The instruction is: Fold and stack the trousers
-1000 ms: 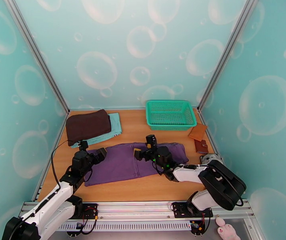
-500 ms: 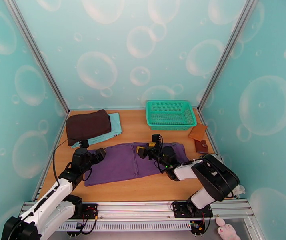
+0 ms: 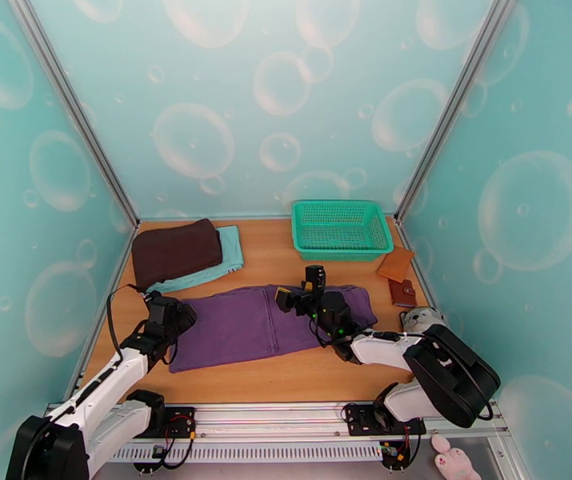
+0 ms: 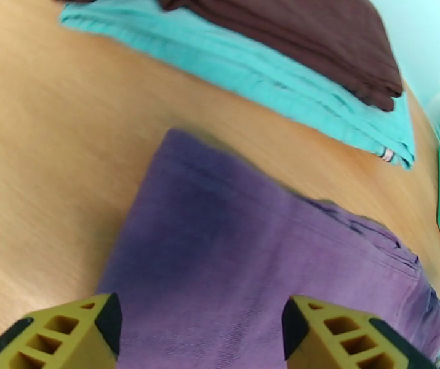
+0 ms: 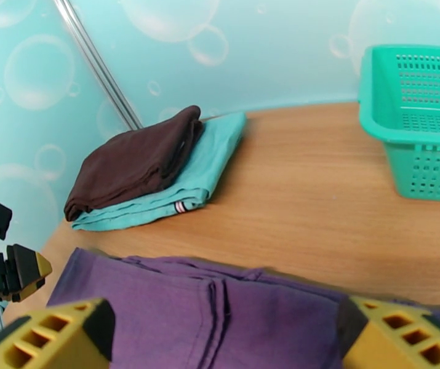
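Purple trousers [image 3: 262, 326] lie flat across the worktop [image 3: 286, 250], part-folded; left gripper [image 3: 182, 315] and right gripper [image 3: 298, 288] both gape wide, empty; next, likely: pinch one end, fold across.

The trousers [image 3: 246, 328] are plain purple, of soft fabric, and lie flat on the wooden table [image 3: 286, 382] as one long band running left to right across its middle. They look folded lengthwise, leg laid on leg. The left end is a fairly square, smooth edge with a rounded far corner. About midway along, a seam or fold line crosses the band from far side to near side, with several layered edges bunched beside it. The right end is slightly rumpled.
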Controlling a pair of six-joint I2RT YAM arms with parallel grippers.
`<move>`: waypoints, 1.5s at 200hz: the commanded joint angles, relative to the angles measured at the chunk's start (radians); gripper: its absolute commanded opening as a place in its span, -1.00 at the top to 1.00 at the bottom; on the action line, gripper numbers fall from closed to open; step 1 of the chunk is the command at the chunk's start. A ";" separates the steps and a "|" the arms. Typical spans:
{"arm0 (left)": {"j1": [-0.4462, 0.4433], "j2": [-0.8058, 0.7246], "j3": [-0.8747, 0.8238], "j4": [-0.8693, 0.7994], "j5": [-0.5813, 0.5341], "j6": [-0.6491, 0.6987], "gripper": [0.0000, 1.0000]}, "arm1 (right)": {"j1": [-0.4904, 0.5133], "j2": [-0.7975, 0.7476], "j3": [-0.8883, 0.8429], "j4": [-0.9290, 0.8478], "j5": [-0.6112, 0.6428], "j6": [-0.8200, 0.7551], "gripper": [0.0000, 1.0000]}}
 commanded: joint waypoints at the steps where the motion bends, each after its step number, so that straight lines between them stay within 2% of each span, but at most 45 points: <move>1: 0.010 0.022 -0.004 -0.087 -0.067 -0.070 -0.98 | -0.001 0.004 0.000 -0.013 -0.003 -0.029 -0.99; 27: 0.003 0.039 -0.010 -0.086 -0.019 -0.078 -0.99 | -0.009 0.013 0.008 -0.019 -0.025 -0.023 -0.99; 60: 0.002 -0.116 -0.088 -0.012 0.037 -0.041 -0.99 | -0.018 0.026 0.011 -0.015 -0.053 -0.011 -0.99; 78: 0.005 -0.118 -0.078 -0.035 0.031 -0.035 -0.98 | -0.028 0.034 0.013 -0.009 -0.079 0.003 -0.99; 112: 0.010 0.021 -0.024 -0.079 -0.012 -0.059 -0.57 | -0.041 0.039 0.011 0.003 -0.107 0.018 -0.99; 129: 0.010 0.060 -0.031 -0.062 0.009 -0.058 -0.56 | -0.050 0.036 0.010 0.004 -0.116 0.021 -0.99; 143: 0.010 0.055 -0.048 -0.057 0.007 -0.067 -0.45 | -0.054 0.035 0.008 0.003 -0.121 0.023 -0.99; 158: 0.010 0.045 -0.053 -0.055 0.013 -0.066 -0.16 | -0.057 0.041 0.010 0.007 -0.130 0.027 -0.99; 186: 0.010 0.034 -0.063 -0.034 0.045 -0.046 0.18 | -0.063 0.061 0.017 0.009 -0.151 0.039 -0.99; 212: 0.010 -0.008 -0.052 -0.033 0.070 -0.032 1.00 | -0.075 0.062 0.013 0.016 -0.152 0.061 -0.99; 250: 0.009 -0.084 0.101 -0.158 0.061 0.006 1.00 | -0.083 0.030 -0.015 0.012 -0.082 0.082 -0.99; 300: 0.014 -0.051 0.353 -0.376 -0.056 0.092 1.00 | -0.093 -0.040 -0.063 0.014 0.048 0.116 -0.99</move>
